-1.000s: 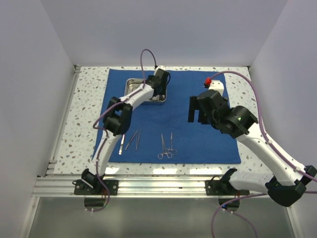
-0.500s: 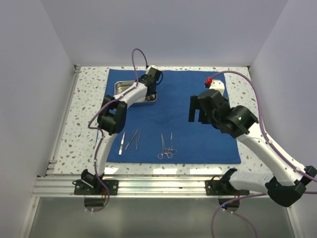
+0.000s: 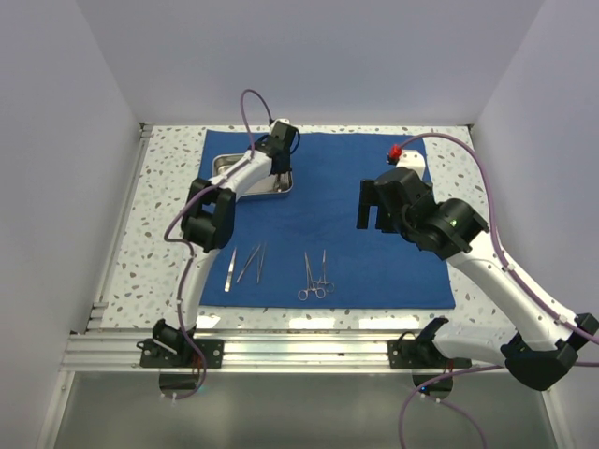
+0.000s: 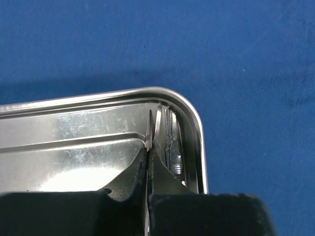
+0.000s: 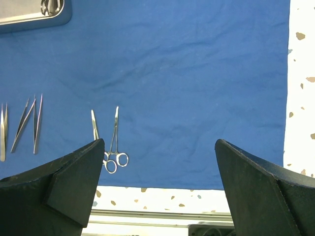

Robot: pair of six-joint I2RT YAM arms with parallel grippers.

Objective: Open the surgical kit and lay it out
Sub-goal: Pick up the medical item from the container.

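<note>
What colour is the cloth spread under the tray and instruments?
The cloth is plain royal blue, no pattern; it shows best in the right wrist view.

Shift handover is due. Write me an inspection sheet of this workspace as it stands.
Surface: speckled table, with a blue cloth spread flat on it.
Job's things: steel tray on the cloth's far left corner; tweezers and clamps in a row near the cloth's front edge.
Clutter: nothing seen.
Grippers: left gripper shut, tips inside the tray near a corner; right gripper open above bare cloth, holding nothing.
Cables: purple cables loop off both arms.
Surroundings: white walls on three sides; metal rail along the front.
</note>
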